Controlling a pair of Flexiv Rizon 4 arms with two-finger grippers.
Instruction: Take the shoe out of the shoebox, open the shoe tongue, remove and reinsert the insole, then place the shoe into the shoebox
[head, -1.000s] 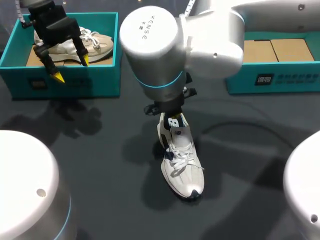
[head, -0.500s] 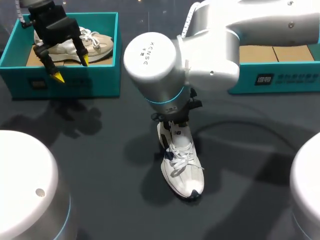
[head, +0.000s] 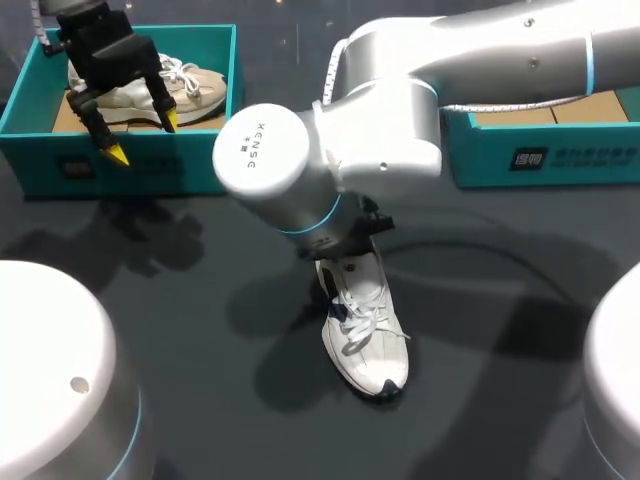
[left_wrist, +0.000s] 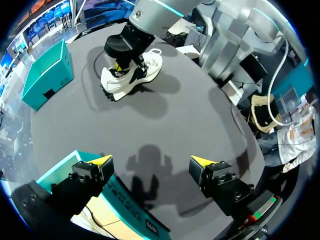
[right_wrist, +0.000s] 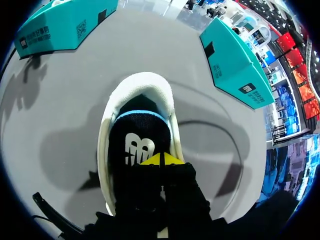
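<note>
From above, our right arm (head: 300, 165) covers the shoe's (head: 365, 335) heel and most of our right gripper (right_wrist: 161, 159); in its wrist view, laces and toe vanish behind the jaws.

I see the dark grey table (head: 200, 400) and, at its far right edge, a teal box (head: 575, 155) lined with brown cardboard.

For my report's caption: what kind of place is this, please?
Probably a robot test bench for shoe handling: a dark table, a teal shoebox, and a white shoe under the right gripper.
</note>
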